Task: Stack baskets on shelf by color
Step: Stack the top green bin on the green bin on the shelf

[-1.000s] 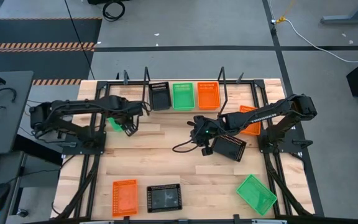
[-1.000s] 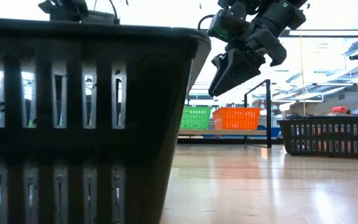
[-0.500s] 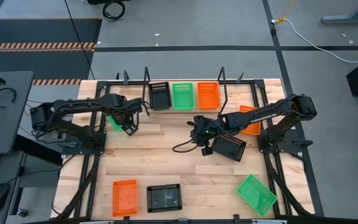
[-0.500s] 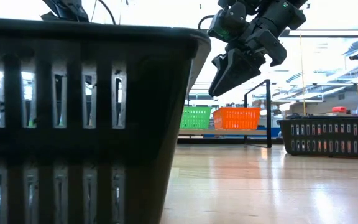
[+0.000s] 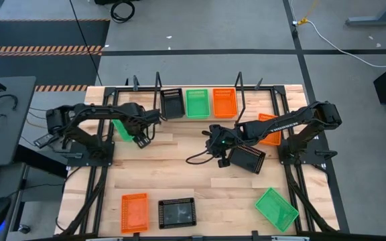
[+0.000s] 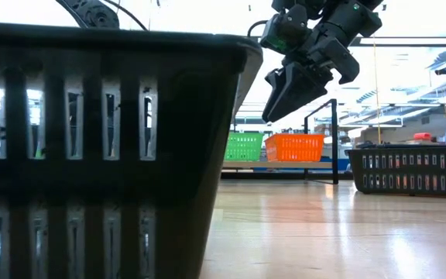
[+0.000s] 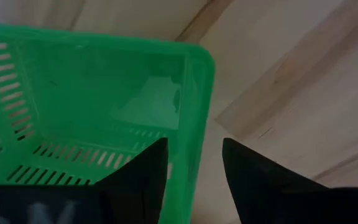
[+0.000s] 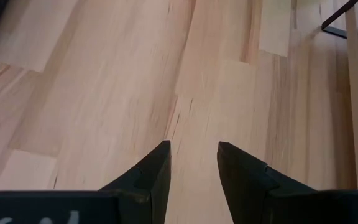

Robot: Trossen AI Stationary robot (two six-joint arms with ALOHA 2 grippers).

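Left wrist view has the left gripper closing on a green basket's rim, so next it probably carries it onto the green basket on the shelf, while the right gripper hangs over the table, fingers slightly apart, holding nothing.

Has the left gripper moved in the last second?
Yes. The left gripper, closing on the green basket, shifted down, judged against the shelf.

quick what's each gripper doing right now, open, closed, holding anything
Left gripper: part open, closing on the green basket's end wall, near the shelf's left end.
Right gripper: open, holding nothing, over the table's middle.
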